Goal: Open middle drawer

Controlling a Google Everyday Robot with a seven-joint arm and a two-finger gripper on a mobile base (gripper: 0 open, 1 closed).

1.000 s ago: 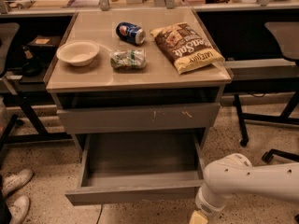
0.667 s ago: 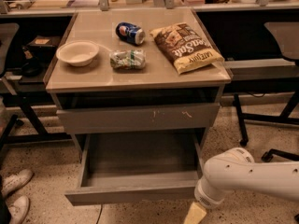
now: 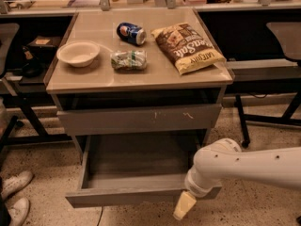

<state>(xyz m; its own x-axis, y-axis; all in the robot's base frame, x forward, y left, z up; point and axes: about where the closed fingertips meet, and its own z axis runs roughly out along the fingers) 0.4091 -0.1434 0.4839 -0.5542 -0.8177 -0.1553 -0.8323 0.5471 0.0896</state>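
The middle drawer [image 3: 123, 196] is the plain grey drawer low on the cabinet. It stands pulled out and I see its bare inside [image 3: 136, 160]. Above it is the taller grey front with white scratch marks [image 3: 139, 120], which is pushed in. My gripper [image 3: 184, 205] hangs at the end of the white arm [image 3: 244, 166], just below the right end of the open drawer's front, with its tan tip pointing at the floor.
On the cabinet top [image 3: 89, 76] are a white bowl [image 3: 78, 53], a crumpled green-white packet [image 3: 128, 60], a blue can [image 3: 130, 33] and a brown chip bag [image 3: 188, 47]. Chair legs [image 3: 263, 119] stand to the right, desk legs [image 3: 28, 119] and white shoes [image 3: 15, 194] to the left.
My gripper and arm have shifted a little to the left and up, closer under the open drawer's right front corner. The drawer itself has not visibly moved.
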